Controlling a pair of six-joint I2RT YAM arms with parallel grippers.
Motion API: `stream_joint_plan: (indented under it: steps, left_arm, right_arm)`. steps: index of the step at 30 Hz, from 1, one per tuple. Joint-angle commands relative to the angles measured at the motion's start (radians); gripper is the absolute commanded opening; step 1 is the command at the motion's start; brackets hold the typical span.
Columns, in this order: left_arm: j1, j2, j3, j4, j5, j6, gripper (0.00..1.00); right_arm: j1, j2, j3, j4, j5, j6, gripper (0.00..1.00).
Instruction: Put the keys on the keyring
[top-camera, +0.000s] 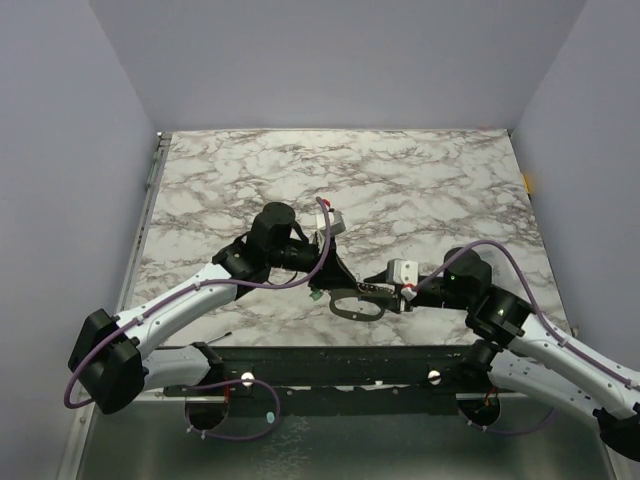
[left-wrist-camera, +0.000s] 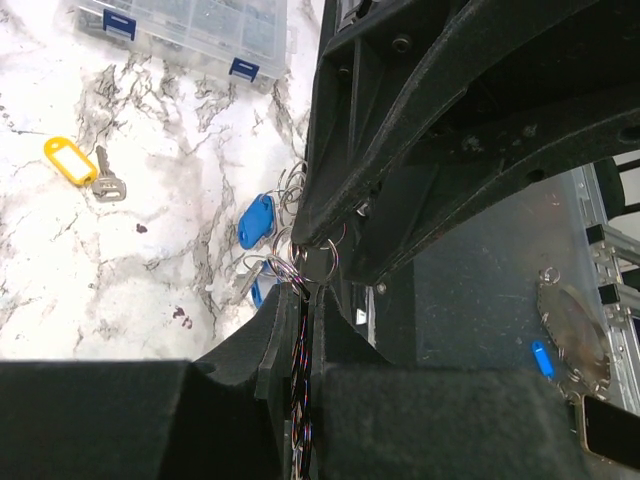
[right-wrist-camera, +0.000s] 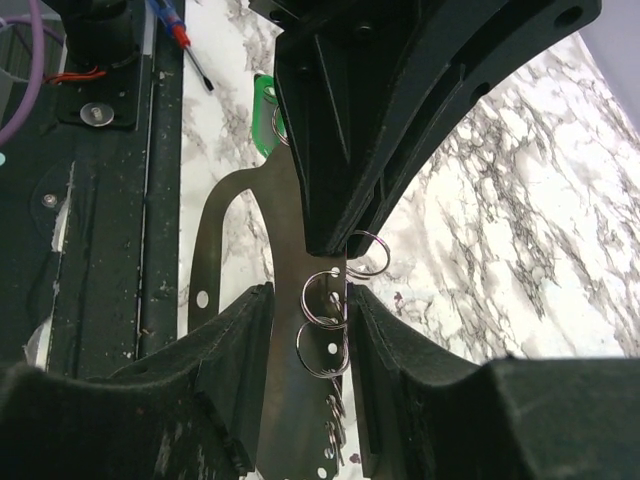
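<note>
Bench (top-camera: 420, 170): white marble pattern, grey veins. Pale lilac walls (top-camera: 330, 60) on three sides. A clear plastic compartment box (left-wrist-camera: 190, 25) with blue latches sits on the marble. A flat grey metal plate (right-wrist-camera: 285, 330) with drilled holes and a curved handle-like arm is held up above the bench. A screwdriver (right-wrist-camera: 180, 38) with a red-and-blue handle lies at the edge of the black front strip (right-wrist-camera: 100, 200), shaft over the marble.

The table (top-camera: 400, 180) is grey-veined white marble; yellow key (left-wrist-camera: 70, 162), blue key (left-wrist-camera: 256, 221), green key (right-wrist-camera: 263, 115), silvery keyring (left-wrist-camera: 296, 266).
</note>
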Motion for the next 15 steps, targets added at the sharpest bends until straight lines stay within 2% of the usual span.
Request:
stream_joint_plan:
  steps: [1, 15]
  left_arm:
    - [0.006, -0.004, -0.003, 0.057, 0.055, -0.014, 0.00]
    - [0.005, -0.026, -0.016, 0.088, 0.094, -0.026, 0.00]
  right_arm:
    - [0.007, 0.012, 0.006, 0.022, 0.021, -0.016, 0.42]
    - [0.007, 0.037, 0.013, 0.011, 0.047, -0.027, 0.38]
